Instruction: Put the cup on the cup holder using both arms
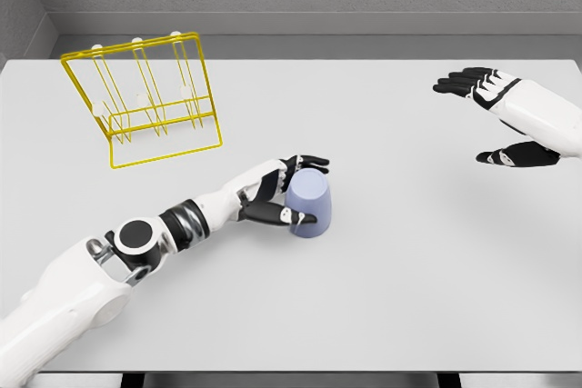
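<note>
While the cup stands on the desk: the left robot hand (pixel 289 190) is wrapped around it.
Cup: a pale lavender cup (pixel 310 204), mouth down with its narrower base upward, resting on the white desk (pixel 391 270) near the middle.
Left robot hand: reaching in from the lower left, fingers (pixel 311 162) curled over the cup's far side and thumb pressed on its near side, clamped on the cup.
Right robot hand: at the right edge (pixel 496 120), raised above the desk, well apart from the cup, fingers spread and thumb held away, grasping nothing.
Cup holder: a yellow wire cup holder (pixel 145 102) with upright pegs, tilted backward, at the far left of the desk, well apart from the cup.
</note>
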You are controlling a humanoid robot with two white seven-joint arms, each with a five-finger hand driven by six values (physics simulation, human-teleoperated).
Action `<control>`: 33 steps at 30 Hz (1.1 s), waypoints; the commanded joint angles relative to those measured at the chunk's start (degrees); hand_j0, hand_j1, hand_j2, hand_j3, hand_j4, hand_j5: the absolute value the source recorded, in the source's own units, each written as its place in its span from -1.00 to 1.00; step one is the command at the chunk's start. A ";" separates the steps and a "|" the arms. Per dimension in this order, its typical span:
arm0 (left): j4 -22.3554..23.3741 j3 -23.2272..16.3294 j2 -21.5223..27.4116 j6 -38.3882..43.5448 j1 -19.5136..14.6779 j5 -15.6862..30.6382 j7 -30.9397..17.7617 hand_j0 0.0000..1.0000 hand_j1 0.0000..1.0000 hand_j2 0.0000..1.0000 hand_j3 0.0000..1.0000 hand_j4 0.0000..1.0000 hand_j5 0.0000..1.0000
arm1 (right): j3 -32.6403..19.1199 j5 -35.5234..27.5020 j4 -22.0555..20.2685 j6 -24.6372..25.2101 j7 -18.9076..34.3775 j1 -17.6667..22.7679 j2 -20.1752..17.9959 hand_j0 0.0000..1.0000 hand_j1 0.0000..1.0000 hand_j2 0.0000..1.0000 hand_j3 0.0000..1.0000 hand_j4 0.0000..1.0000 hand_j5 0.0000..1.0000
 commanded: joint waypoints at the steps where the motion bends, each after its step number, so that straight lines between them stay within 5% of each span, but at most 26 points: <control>1: 0.02 0.06 -0.15 -0.11 0.00 0.22 0.01 0.29 0.29 0.29 0.29 0.29 0.29 | -0.01 -0.41 -0.04 0.18 -0.03 0.00 -0.05 1.00 1.00 1.00 1.00 1.00 1.00; 24: -2.00 1.64 0.90 -0.29 -0.53 0.57 0.01 0.31 0.31 0.31 0.31 0.31 0.31 | -0.01 -0.41 -0.21 0.18 -0.03 0.09 0.04 1.00 1.00 1.00 1.00 1.00 1.00; 33: -5.34 3.04 6.43 -0.29 -0.53 0.66 0.01 0.31 0.31 0.31 0.31 0.31 0.31 | -0.01 -0.41 -0.21 0.18 -0.03 0.00 0.04 1.00 1.00 1.00 1.00 1.00 1.00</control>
